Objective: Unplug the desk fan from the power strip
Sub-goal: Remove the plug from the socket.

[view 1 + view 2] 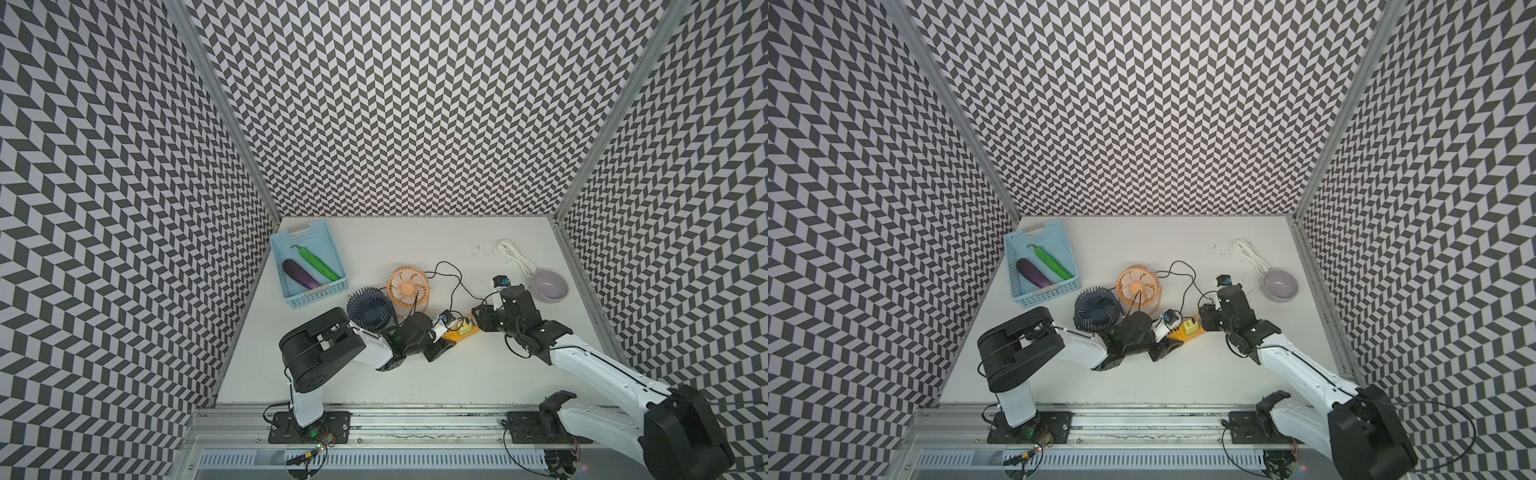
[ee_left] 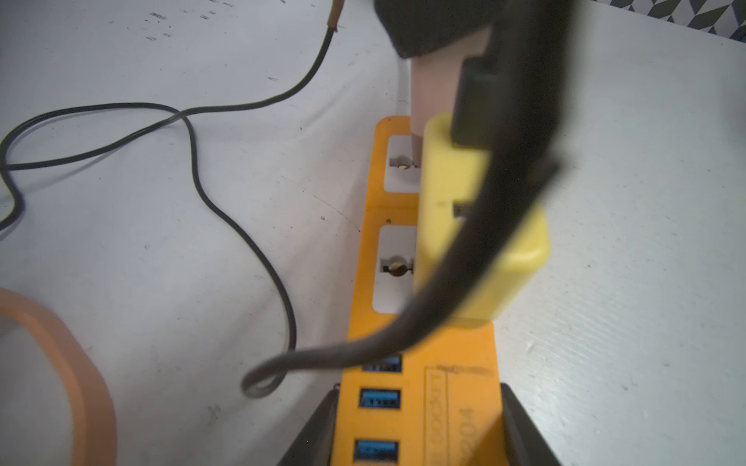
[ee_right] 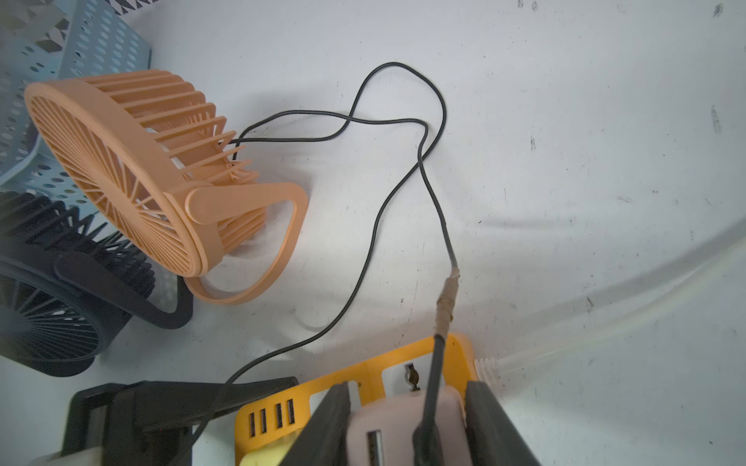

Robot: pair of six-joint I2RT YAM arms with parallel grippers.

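The orange-yellow power strip [image 1: 471, 327] [image 2: 456, 351] lies mid-table. My left gripper [image 2: 420, 427] [image 1: 446, 341] is shut on its USB end, a finger on each long side. My right gripper [image 3: 403, 423] [image 1: 478, 318] is shut on a pale pink adapter [image 3: 387, 419] [image 2: 432, 88] standing at the far socket. A black cable [image 3: 422, 161] leaves that adapter and loops to the orange desk fan [image 1: 407, 286] [image 3: 133, 169]. A yellow adapter [image 2: 512, 258] with its own black cable sits in the other socket. Whether the pink adapter's pins are still in the socket is hidden.
A dark blue fan [image 1: 371, 309] stands beside the orange one, close to my left arm. A blue basket [image 1: 291, 293] at the back left holds an eggplant and a green vegetable. The strip's white cord [image 1: 515, 255] runs past a lilac bowl [image 1: 549, 286] at the right.
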